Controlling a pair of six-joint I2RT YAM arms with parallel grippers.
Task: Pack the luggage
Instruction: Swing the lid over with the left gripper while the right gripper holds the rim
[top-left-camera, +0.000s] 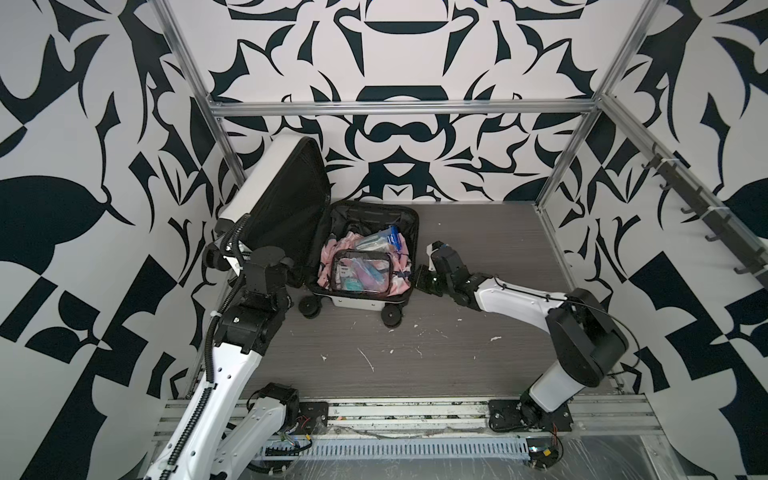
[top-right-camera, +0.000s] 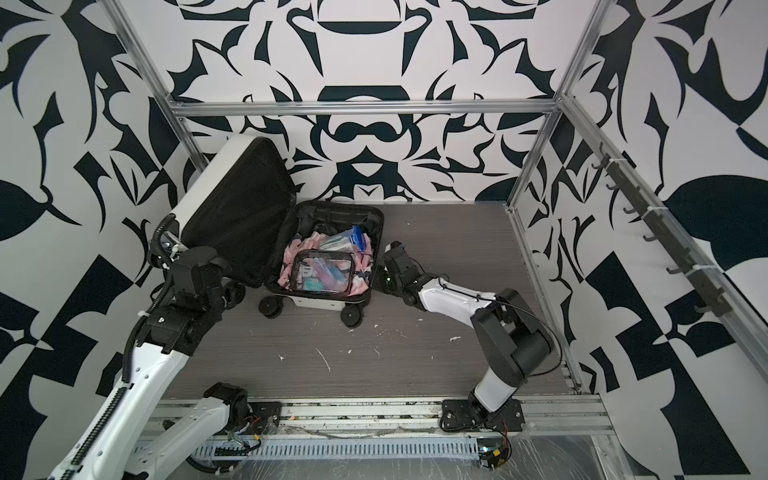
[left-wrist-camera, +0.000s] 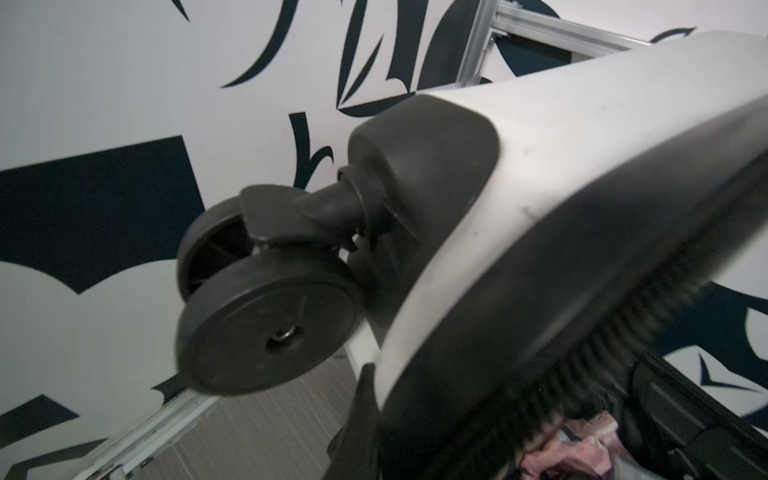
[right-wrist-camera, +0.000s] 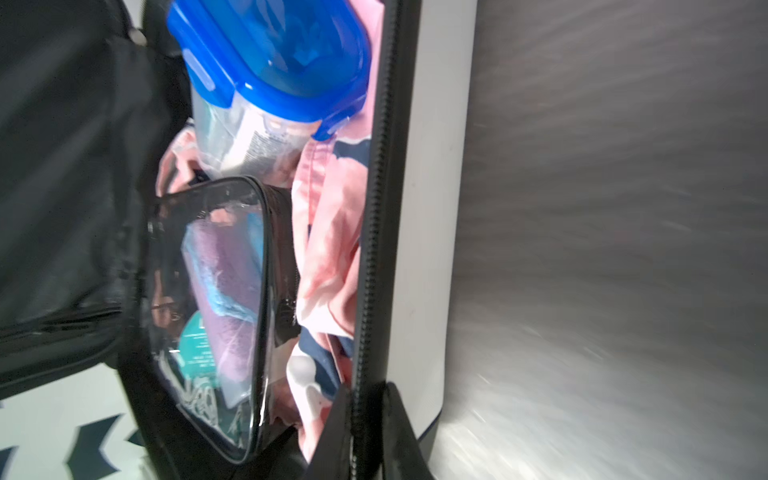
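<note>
While its lid stands raised, the luggage lies open on the desk, its base between the two claws.

- Left claw: pressed together on the lid's lower rim. One finger lies against the white shell, with a black wheel just beside it.
- Right claw: its fingers sit either side of the base's zip rim; whether it pinches the rim cannot be told.
- Contents, just inside the rim from the right claw: pink cloth, with a clear pouch touching it. A blue-lidded box rests on the cloth, farther from that claw.
</note>
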